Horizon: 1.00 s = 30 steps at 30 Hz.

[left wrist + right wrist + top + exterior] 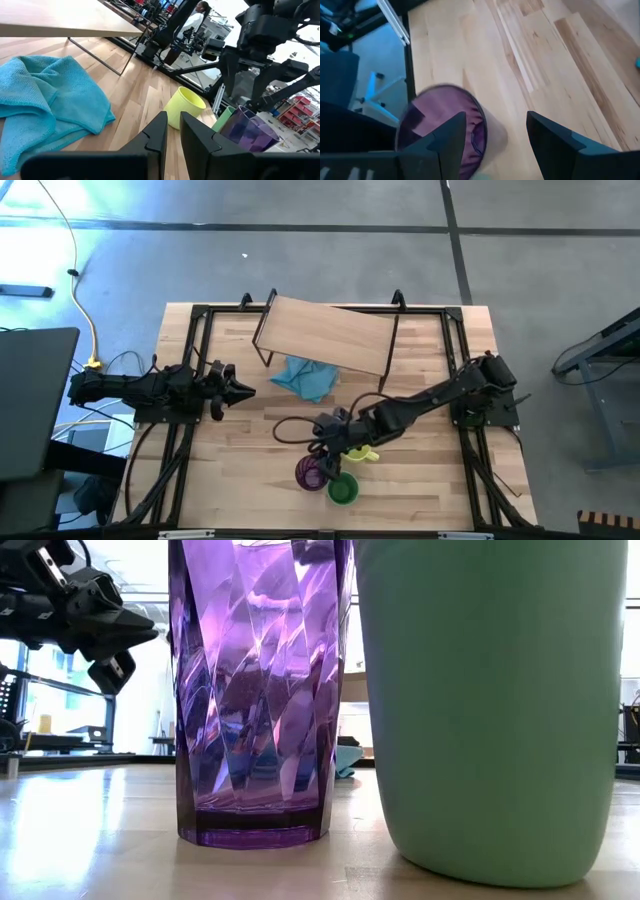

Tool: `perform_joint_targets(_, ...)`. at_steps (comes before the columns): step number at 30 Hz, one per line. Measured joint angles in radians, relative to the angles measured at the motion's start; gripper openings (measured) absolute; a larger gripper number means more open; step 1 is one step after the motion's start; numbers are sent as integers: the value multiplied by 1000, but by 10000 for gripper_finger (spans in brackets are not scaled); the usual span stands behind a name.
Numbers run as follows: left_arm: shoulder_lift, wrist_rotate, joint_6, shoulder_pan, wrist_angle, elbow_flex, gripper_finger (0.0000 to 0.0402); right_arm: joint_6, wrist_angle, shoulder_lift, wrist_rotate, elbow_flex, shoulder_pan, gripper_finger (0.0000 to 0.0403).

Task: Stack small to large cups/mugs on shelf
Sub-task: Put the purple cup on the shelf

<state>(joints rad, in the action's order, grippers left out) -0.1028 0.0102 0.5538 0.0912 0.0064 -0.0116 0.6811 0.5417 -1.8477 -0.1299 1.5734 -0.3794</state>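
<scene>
The purple tumbler (311, 472) and the green cup (343, 491) stand upright side by side near the table's near edge; the low view shows the tumbler (260, 690) and the cup (490, 710) up close. The yellow mug (362, 452) stands just beyond them, partly under the right arm, and shows in the left wrist view (183, 107). My right gripper (495, 135) is open above the tumbler (437, 130), one finger over its rim. My left gripper (245, 390) is shut and waits at the table's left. The shelf (325, 335) stands on its legs at the far side.
A blue cloth (305, 377) lies crumpled on the table, partly under the shelf's near edge, and shows in the left wrist view (45, 100). Dark cables (290, 430) trail from the right arm. Bare tabletop (230, 470) lies left of the cups.
</scene>
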Motion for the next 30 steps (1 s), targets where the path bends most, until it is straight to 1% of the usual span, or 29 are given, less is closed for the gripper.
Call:
perform_joint_targets(12, 0, 0, -24, 0, 0, 0, 42, -7, 16, 0, 2, 0, -1, 199)
perform_joint_targets(16, 0, 0, -40, 0, 0, 0, 42, -8, 15, 0, 20, 0, -2, 199)
perform_joint_targets(24, 0, 0, -128, 0, 0, 0, 42, -34, 15, 0, 63, 0, -2, 199)
perform_joint_targets(30, 0, -1, -140, 0, 0, 0, 42, -35, 13, 0, 78, 0, -3, 199)
